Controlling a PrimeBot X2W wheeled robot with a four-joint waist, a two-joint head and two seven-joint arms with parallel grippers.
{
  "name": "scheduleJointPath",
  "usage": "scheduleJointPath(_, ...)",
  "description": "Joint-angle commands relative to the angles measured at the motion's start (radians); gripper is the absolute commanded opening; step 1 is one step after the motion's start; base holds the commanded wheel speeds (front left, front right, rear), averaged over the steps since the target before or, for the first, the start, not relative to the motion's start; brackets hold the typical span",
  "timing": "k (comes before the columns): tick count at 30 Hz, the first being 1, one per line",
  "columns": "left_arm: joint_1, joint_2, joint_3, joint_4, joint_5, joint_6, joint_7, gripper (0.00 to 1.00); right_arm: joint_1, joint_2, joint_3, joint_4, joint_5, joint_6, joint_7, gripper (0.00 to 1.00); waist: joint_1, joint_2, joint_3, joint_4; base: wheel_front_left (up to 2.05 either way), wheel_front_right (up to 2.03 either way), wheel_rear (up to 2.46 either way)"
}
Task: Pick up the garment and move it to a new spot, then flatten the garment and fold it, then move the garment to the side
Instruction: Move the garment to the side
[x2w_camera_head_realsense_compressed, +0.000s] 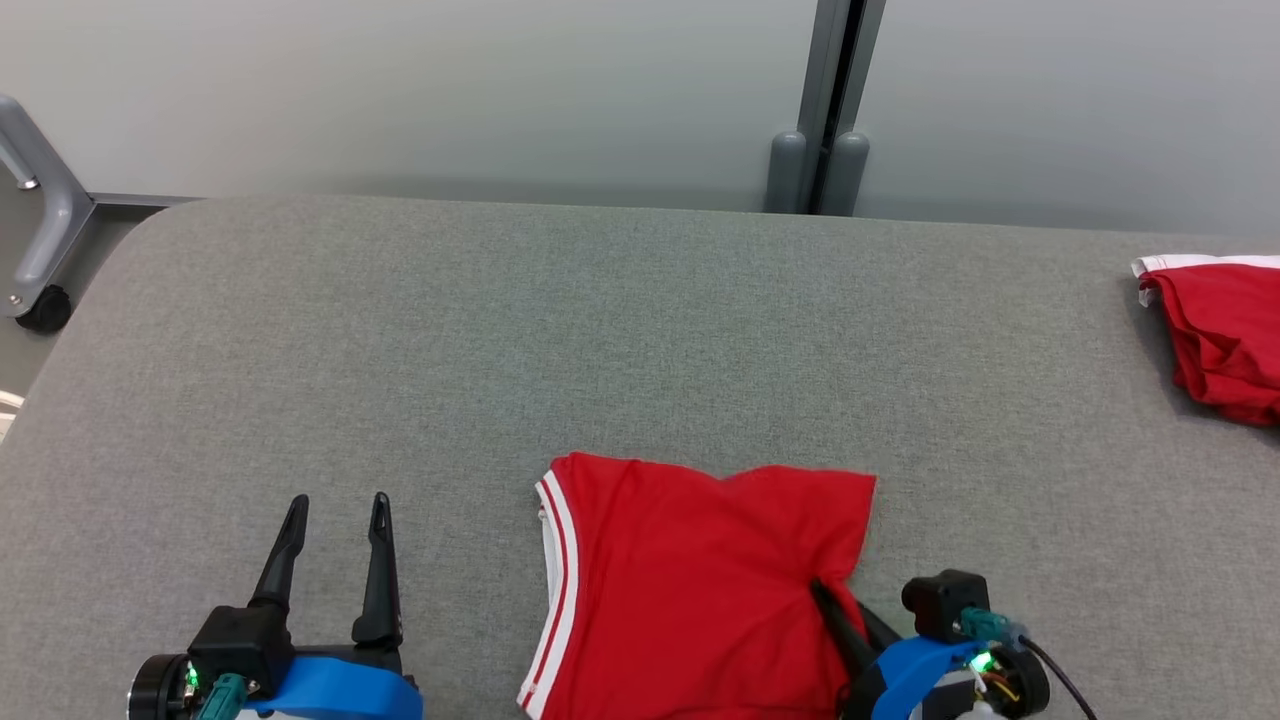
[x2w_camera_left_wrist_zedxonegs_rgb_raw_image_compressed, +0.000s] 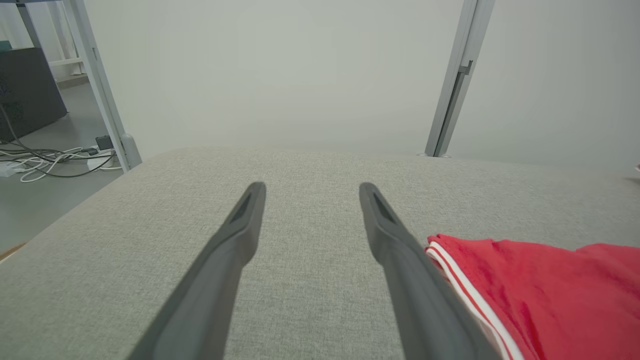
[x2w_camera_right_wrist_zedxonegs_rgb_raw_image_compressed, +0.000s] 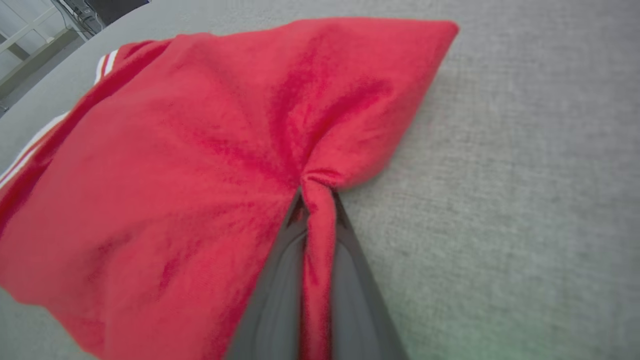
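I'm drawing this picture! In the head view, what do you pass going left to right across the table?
Going right: left gripper → garment → red cloth at the right edge.

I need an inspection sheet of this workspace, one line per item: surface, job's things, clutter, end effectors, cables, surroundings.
Surface: grey padded table, fabric-covered.
Job's things: red garment with white stripes, lying at the near edge, already folded, creased at the pinch.
Clutter: second red garment, bunched at the far right.
End effectors: left end effector open over bare fabric, left of the garment; right end effector shut on a pinched fold of the garment.
Cables: loose cables on the floor at the left; black cable at the right wrist.
Surroundings: pale wall, grey post behind the table, wheeled frame at the left.
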Motion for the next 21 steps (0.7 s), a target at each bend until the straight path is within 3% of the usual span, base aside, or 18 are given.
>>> scheduleJointPath(1,-0.015,0.001,0.001,0.000,-0.004,-0.006,-0.004,1.00,-0.033,-0.003,-0.015,0.012,-0.027,-0.001,-0.009,0.00,0.0000,0.0000,0.000,-0.002,0.00,0.00,0.00)
scheduleJointPath(11,-0.044,-0.003,0.003,-0.026,-0.010,-0.008,-0.004,1.00,-0.109,-0.061,-0.118,-0.014,-0.135,-0.001,-0.030,0.00,0.0000,0.0000,0.040,-0.045,0.00,0.00,0.00)
scheduleJointPath(21,-0.102,0.002,0.010,-0.060,-0.006,-0.013,-0.004,1.00,-0.118,-0.122,-0.244,-0.118,-0.182,-0.001,-0.033,0.00,0.0000,0.0000,0.145,-0.206,0.00,0.00,0.00)
